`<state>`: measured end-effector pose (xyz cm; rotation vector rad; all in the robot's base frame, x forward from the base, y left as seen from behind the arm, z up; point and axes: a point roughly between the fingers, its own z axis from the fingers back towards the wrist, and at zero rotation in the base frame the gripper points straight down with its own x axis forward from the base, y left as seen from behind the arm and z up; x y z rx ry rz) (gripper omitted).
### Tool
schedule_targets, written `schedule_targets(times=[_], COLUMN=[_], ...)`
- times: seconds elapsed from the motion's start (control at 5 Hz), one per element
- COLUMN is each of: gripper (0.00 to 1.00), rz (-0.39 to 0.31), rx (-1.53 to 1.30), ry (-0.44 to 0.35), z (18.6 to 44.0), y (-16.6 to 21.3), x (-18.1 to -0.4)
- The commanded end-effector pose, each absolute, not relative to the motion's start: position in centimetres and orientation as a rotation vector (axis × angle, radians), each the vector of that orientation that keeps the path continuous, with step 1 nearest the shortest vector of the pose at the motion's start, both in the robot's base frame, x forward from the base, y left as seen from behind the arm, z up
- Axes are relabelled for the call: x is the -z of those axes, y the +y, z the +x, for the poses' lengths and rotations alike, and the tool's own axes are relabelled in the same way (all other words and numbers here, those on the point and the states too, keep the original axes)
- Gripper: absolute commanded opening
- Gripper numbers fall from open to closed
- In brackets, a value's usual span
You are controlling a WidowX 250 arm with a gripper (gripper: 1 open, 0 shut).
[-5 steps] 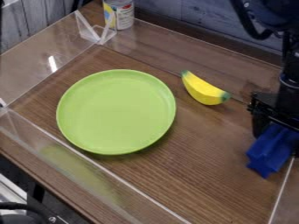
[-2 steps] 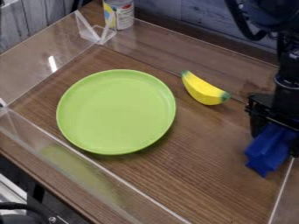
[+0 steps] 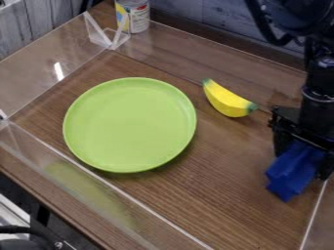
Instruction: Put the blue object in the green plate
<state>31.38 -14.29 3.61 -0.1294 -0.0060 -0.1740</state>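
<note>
The blue object (image 3: 294, 174) is a royal-blue block at the right edge of the wooden table, hanging tilted below my gripper (image 3: 302, 146). The black gripper comes down from the top right and looks shut on the block's upper end. The block's lower end seems to be just off the table or barely touching it; I cannot tell which. The green plate (image 3: 131, 123) is a large round lime-green plate at the centre left, empty, well to the left of the gripper.
A yellow banana (image 3: 229, 99) lies between the plate and the gripper. A clear plastic wall (image 3: 78, 49) rings the table. A tin can stands at the back beside a clear stand (image 3: 104, 34).
The gripper with the blue block has shifted a little to the left, and the block now hangs lower and further left in the frame. Plate and banana have not moved.
</note>
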Motion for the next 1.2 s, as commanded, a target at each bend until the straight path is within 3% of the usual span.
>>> schedule_targets(times=[0.0, 0.4, 0.6, 1.0], gripper=[0.00, 0.00, 0.00, 0.00], rz=[-0.157, -0.168, -0.177, -0.158], rx=[0.167, 0.171, 0.173, 0.037], ry=[-0.087, -0.104, -0.128, -0.236], z=[32.1, 31.8, 31.6, 31.5], y=[-14.1, -13.5, -12.9, -5.0], x=[-6.4, -7.7, -9.2, -16.7])
